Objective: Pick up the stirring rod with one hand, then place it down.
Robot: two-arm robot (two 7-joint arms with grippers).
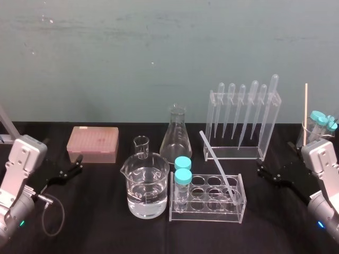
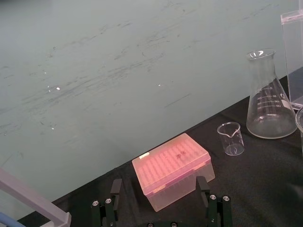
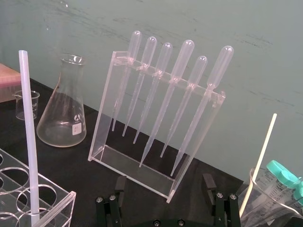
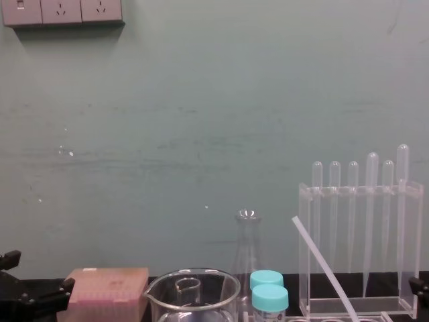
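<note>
Right of centre the stirring rod (image 1: 217, 166) leans in the rack (image 1: 206, 214) — right gripper (image 1: 260, 170), jaws wide, should pinch its upper shaft; left gripper (image 1: 78, 164), equally wide, parks lower-left.

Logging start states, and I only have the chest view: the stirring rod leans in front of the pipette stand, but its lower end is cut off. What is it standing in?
Observer: In the head view, the stirring rod stands tilted in the clear tube rack, its lower end in a hole at the rack's right end.
Operator: Is a gripper holding it?
Observer: No. The right gripper hangs to the rack's right, apart from it, fingers open.
Operator: And the left?
Observer: The left gripper is far left beside the pink tip box, open and empty.
</note>
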